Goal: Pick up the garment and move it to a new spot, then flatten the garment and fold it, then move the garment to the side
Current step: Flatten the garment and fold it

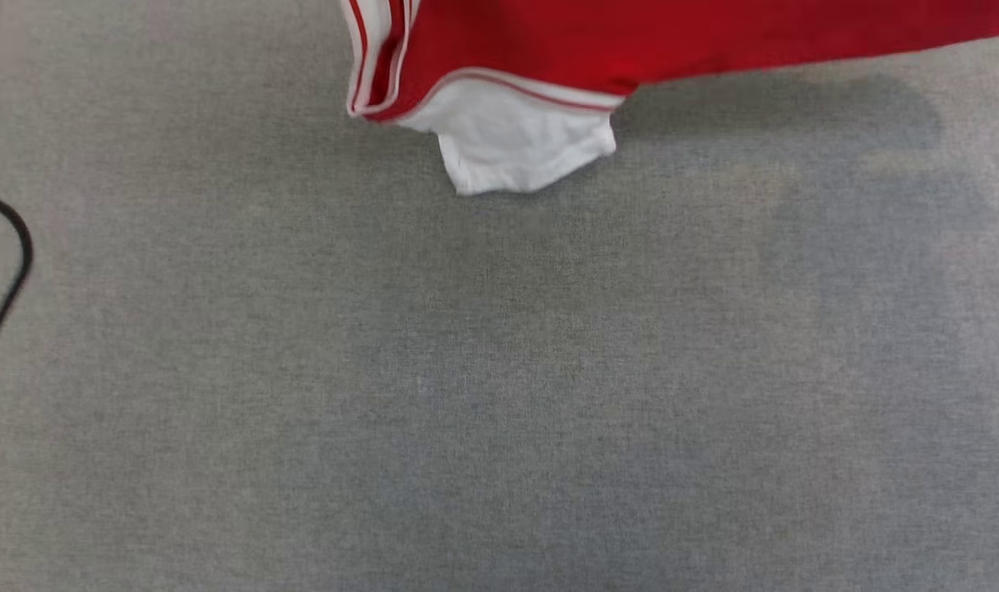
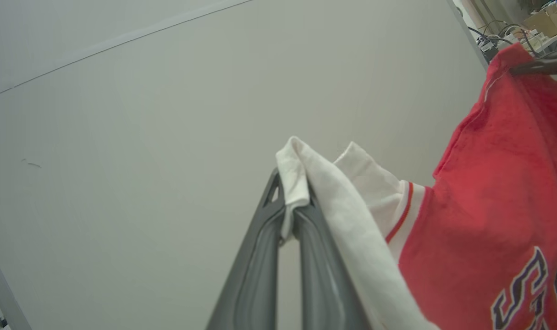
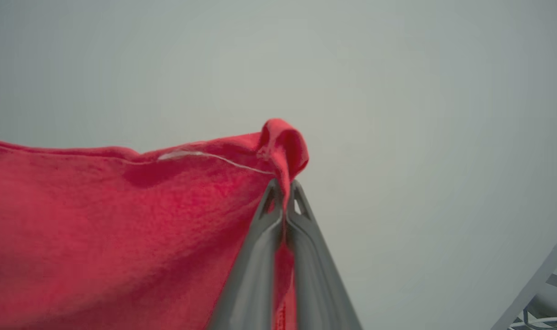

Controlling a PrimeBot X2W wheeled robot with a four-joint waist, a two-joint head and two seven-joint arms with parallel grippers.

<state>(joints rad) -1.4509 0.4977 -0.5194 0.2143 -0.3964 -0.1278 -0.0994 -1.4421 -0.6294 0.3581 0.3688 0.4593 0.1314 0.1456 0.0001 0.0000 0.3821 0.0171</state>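
**Garment lifted off the counter, both grippers clamped on it**

- Left gripper [image 2: 293, 197]: closed on the garment [image 2: 489, 206]. A white sleeve [image 2: 301, 178] edge is pinched between the fingertips, and the rest of the sleeve drapes down along one finger.
- Right gripper [image 3: 285, 192]: closed on a red edge of the garment. A small fold is bunched just above the tips, and the red body hangs away to one side of the fingers.
- The left wrist view also shows the right gripper's dark fingers holding the far red corner, so the fabric spans between the two grippers.
- Dark outlined lettering [image 2: 530, 293] shows on the red side facing the left wrist camera. It is cropped and I can't read it.
- In the head view the garment hangs above the grey counter [image 1: 499, 395]. The red body runs along the top, with striped trim and a second white sleeve [image 1: 515, 144] dropping lowest.
- Its shadow [image 1: 795, 107] falls on the counter beside that sleeve. I can't tell if the sleeve tip touches the counter.
- A black cable [image 1: 14, 263] loops at the counter's left edge, well apart from the garment.
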